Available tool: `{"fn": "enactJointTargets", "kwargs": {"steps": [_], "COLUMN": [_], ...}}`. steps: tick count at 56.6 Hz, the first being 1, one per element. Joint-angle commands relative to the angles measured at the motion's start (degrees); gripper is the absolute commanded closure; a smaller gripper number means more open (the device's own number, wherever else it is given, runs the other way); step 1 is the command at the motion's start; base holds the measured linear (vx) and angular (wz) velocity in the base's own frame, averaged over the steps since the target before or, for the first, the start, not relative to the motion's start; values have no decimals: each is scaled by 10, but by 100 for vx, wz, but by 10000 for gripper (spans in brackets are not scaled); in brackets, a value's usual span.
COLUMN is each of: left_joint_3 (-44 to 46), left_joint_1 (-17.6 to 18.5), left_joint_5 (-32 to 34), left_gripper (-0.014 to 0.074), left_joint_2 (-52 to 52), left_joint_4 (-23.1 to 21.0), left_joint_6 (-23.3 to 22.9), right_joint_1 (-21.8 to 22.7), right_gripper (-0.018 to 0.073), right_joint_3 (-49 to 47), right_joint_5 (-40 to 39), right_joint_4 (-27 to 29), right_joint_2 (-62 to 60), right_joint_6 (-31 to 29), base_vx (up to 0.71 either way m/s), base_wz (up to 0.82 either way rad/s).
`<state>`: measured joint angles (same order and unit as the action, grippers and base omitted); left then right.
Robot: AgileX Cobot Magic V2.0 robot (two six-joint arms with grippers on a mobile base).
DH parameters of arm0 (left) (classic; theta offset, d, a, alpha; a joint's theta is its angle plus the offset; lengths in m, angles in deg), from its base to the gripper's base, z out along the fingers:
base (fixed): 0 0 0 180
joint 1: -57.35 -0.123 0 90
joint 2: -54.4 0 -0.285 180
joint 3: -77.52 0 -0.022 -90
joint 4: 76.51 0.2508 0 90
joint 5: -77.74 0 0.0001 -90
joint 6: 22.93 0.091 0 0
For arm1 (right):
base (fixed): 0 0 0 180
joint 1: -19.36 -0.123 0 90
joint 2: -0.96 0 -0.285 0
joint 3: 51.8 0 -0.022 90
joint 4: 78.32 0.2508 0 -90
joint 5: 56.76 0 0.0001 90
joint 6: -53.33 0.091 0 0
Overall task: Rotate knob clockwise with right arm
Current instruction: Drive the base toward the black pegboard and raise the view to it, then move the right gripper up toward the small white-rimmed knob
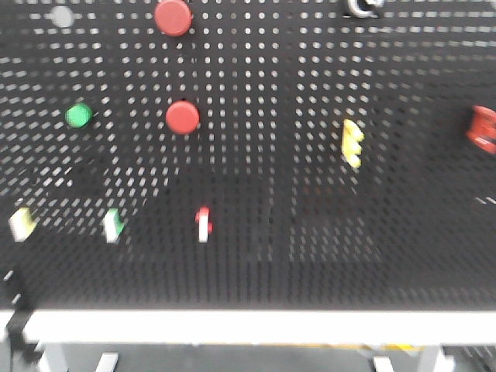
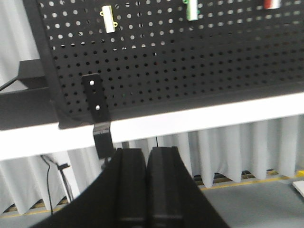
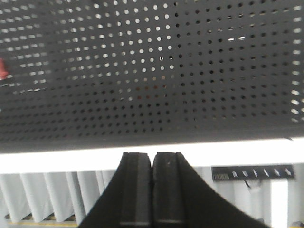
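Note:
The knob (image 1: 363, 6), a small silvery ring with a dark centre, sits at the top edge of the black pegboard (image 1: 271, 256), right of the middle and partly cut off by the frame. It does not show in either wrist view. My right gripper (image 3: 152, 154) is shut and empty, low in front of the board's white lower edge (image 3: 71, 159). My left gripper (image 2: 146, 151) is shut and empty too, below the board's white edge (image 2: 213, 116). Neither arm shows in the front view.
On the board are two red discs (image 1: 172, 15) (image 1: 182, 117), a green button (image 1: 77, 115), a grey round spot (image 1: 60, 15), a yellow part (image 1: 353, 142), a red part (image 1: 483, 129) and three small switches (image 1: 203, 223). A black bracket (image 2: 97, 114) hangs at the board's corner.

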<state>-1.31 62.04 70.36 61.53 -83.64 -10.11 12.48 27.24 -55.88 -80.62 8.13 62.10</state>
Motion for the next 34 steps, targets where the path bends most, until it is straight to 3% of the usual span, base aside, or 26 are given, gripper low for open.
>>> {"fn": "enactJointTargets", "kwargs": {"steps": [1, 19, 34], "left_joint_3": [-19, -19, -19], "left_joint_1": [4, 4, 4], "left_joint_5": [47, 47, 47], "left_gripper": [603, 603, 603], "left_joint_2": [-10, -10, -10], "left_joint_4": [-6, -6, -6], "left_joint_6": [-2, -2, -2], "right_joint_1": [3, 3, 3], "right_gripper": [567, 567, 567], "right_joint_3": [4, 4, 4], "right_joint_5": [-50, -50, -50], "right_joint_4": [-2, -2, -2], "right_joint_2": [-6, -6, -6], "right_joint_6": [-5, -5, -5], "base_vx": [37, 32, 14], "base_wz": [1, 0, -3]}}
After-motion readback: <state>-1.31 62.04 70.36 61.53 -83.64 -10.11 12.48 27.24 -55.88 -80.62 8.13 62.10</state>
